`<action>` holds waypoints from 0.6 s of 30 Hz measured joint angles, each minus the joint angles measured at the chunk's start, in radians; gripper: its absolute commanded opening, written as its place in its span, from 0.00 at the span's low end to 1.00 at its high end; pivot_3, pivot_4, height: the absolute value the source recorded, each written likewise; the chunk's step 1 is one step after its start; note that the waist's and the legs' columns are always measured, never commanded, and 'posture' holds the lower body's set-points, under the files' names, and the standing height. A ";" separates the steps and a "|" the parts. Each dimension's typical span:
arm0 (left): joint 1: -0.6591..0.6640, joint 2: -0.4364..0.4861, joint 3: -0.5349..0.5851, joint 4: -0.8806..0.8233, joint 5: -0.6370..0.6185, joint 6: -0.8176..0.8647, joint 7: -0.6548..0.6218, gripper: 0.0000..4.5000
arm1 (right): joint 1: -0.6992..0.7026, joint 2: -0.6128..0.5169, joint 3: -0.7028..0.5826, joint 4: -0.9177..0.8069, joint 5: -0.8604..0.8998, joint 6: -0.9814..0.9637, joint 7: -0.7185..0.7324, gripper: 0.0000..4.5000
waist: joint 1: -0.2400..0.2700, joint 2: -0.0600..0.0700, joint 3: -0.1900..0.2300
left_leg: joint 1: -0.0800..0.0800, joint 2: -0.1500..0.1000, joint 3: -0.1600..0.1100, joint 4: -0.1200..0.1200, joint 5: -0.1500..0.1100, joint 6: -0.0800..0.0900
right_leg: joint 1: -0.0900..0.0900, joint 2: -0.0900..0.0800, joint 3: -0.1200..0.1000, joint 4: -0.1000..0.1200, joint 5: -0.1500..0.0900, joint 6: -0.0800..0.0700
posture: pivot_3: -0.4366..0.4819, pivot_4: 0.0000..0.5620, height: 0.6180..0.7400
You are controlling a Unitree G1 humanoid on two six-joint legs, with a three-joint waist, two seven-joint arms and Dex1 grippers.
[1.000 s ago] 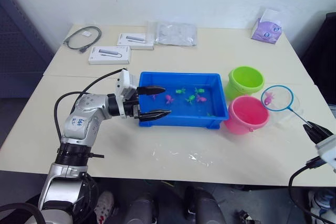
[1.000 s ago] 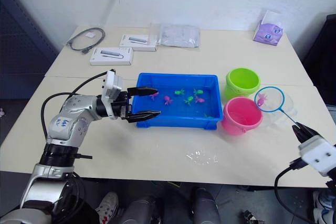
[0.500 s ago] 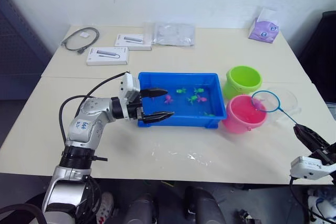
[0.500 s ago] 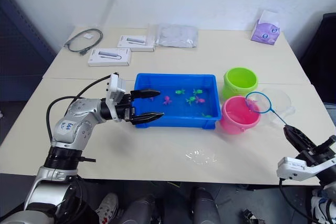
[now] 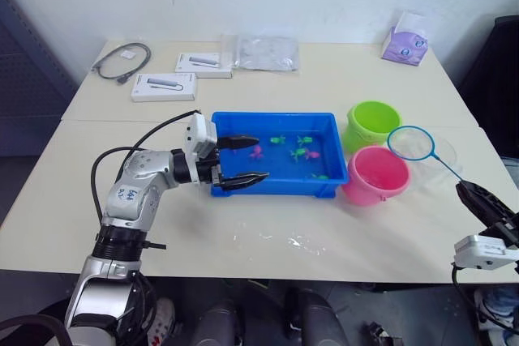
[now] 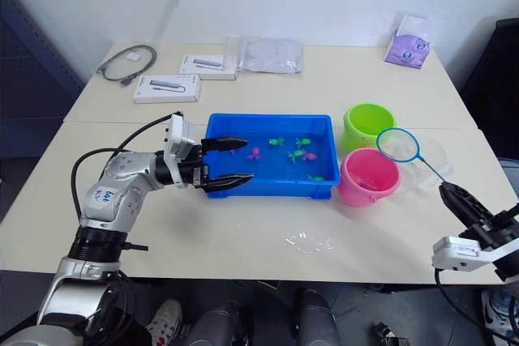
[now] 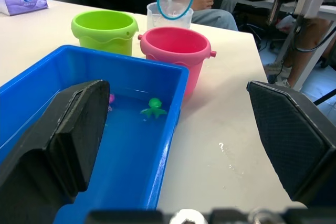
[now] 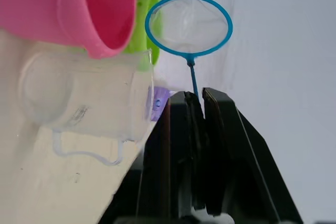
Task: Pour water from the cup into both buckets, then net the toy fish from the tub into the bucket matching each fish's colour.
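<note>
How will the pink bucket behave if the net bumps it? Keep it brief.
The pink bucket looks like thin plastic, so probably light and apt to slide on the smooth table. Its narrow base suggests it could tip, and any water inside could slosh.

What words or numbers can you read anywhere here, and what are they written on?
None can be read for sure.
Left arm: dark handwritten marks on the shell, too blurred to read.
Two white boxes: a printed picture, any words too small.
Purple tissue pack: a printed pattern, no readable words.
Cup, buckets and tub: no text visible.
</note>
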 measured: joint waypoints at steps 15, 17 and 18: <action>0.072 0.191 0.165 0.100 -0.003 -0.042 -0.016 1.00 | -0.467 -0.043 0.299 -0.538 1.390 1.110 0.396 0.00 | -0.001 -0.002 0.001 | -0.001 0.002 -0.002 0.002 -0.002 0.002 | -0.002 -0.005 -0.004 0.001 0.001 -0.002 | 0.48 0.27 1.00; 0.075 0.195 0.165 0.100 -0.003 -0.041 -0.018 1.00 | -0.544 -0.056 0.328 -0.560 1.496 1.287 0.328 0.00 | 0.009 -0.002 0.001 | -0.004 0.001 -0.004 0.002 -0.002 0.003 | -0.003 -0.006 -0.007 -0.001 0.001 -0.002 | 0.48 0.27 1.00; 0.077 0.197 0.166 0.099 -0.003 -0.041 -0.020 1.00 | -0.571 -0.059 0.339 -0.566 1.535 1.352 0.303 0.00 | 0.013 -0.002 0.001 | -0.005 0.001 -0.005 0.002 -0.002 0.003 | -0.003 -0.006 -0.008 -0.003 0.001 -0.002 | 0.48 0.27 1.00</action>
